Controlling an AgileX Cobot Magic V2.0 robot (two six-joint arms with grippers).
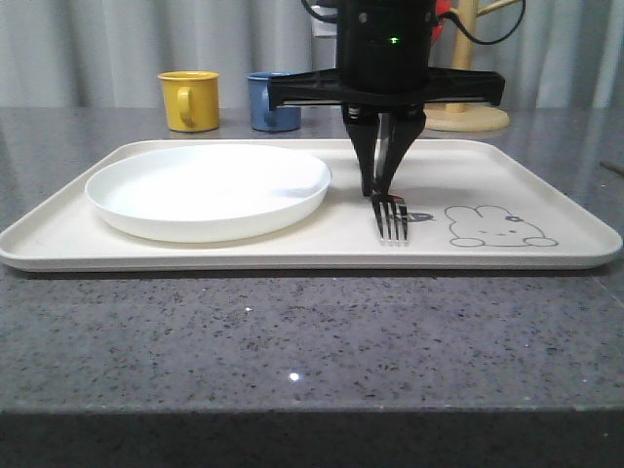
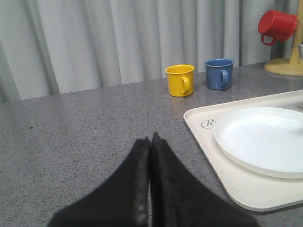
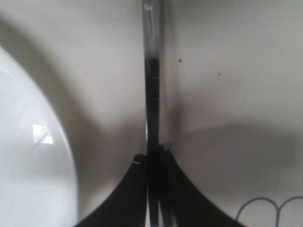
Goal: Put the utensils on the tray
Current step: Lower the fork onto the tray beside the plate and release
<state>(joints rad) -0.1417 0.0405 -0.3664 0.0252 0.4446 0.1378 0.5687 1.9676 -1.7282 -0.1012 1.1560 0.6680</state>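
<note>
Shiny silver metal fork (image 1: pixel 391 216) pinched at the handle by the right gripper (image 1: pixel 380 185), tines resting on the large cream rectangular tray (image 1: pixel 292 255), between the round shallow white plate (image 1: pixel 209 190) and the grey rabbit drawing (image 1: pixel 499 227). Left gripper (image 2: pixel 150 142) fingers pressed together, holding nothing, over grey speckled counter (image 2: pixel 85 123) just beside the tray's corner. Yellow mug (image 1: pixel 190 99) and blue mug (image 1: pixel 271 105) sit behind the tray.

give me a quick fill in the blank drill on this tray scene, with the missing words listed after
1. The right claw is shut on the ____.
2. The white plate rests on the ____.
3. The fork's tines lie between the plate and the drawing of a ____.
4. Beside the yellow mug stands a ____ mug.

Missing words: fork; tray; rabbit; blue
</note>
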